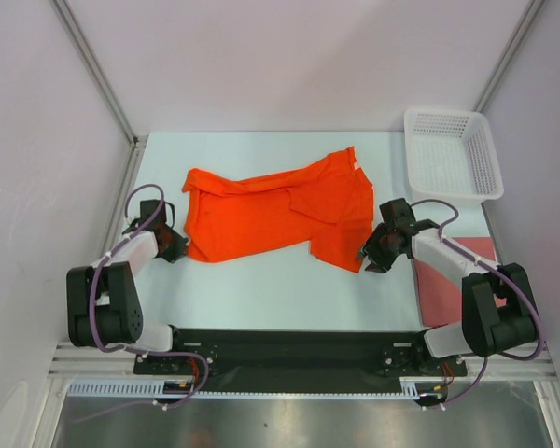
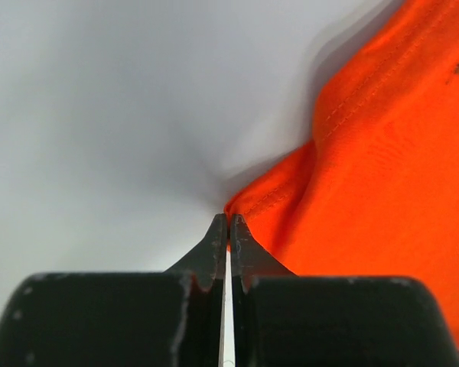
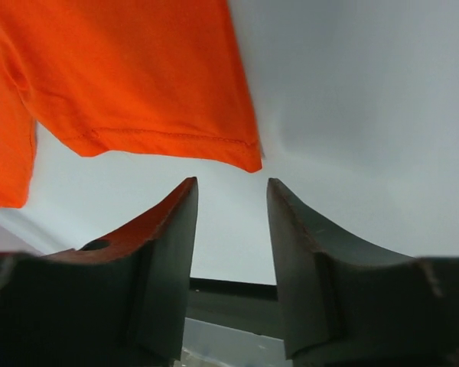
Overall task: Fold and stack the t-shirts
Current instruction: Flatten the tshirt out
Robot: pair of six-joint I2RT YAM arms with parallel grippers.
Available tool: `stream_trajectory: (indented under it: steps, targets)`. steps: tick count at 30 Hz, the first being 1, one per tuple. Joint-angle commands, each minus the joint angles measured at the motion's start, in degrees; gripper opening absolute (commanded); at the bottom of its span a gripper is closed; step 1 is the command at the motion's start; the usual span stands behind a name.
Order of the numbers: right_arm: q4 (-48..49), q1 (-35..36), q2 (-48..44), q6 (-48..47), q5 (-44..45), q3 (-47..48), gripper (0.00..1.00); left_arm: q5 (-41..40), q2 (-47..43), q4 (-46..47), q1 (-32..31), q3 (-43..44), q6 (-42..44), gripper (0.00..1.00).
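A small white tag (image 1: 358, 167) shows at the far right edge of the bright orange cloth t-shirt (image 1: 271, 210), too small to read. That shirt lies spread and rumpled across the middle of the pale bench (image 1: 261, 289), one part folded over on its right half. The left arm reaches low over the bench at the shirt's near left corner, and the left hand (image 2: 229, 222) has its fingers pressed together on the very tip of that corner, a sliver of orange showing between them. The right arm bends in from the right side, with the right hand (image 3: 231, 191) held just beside the shirt's near right hem; its fingers stand apart with nothing between them, and the hem corner lies just beyond their tips. There are two shirts: the second, a dull brick-red cloth t-shirt (image 1: 439, 294), lies flat at the bench's right edge, partly under the right arm. One white plastic lattice basket (image 1: 453, 154) sits at the far right corner.
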Motion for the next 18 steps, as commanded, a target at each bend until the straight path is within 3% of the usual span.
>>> stream_trajectory:
  steps: [1, 18]
  targets:
    - [9.58, 0.49, -0.86, 7.20, 0.92, -2.94, 0.45, -0.31, -3.92, -1.16, 0.38, -1.06, 1.03, 0.00]
    - [14.25, 3.39, 1.86, 3.60, 4.96, -7.96, 0.42, 1.18, -7.17, -2.30, 0.38, -2.30, 1.91, 0.00]
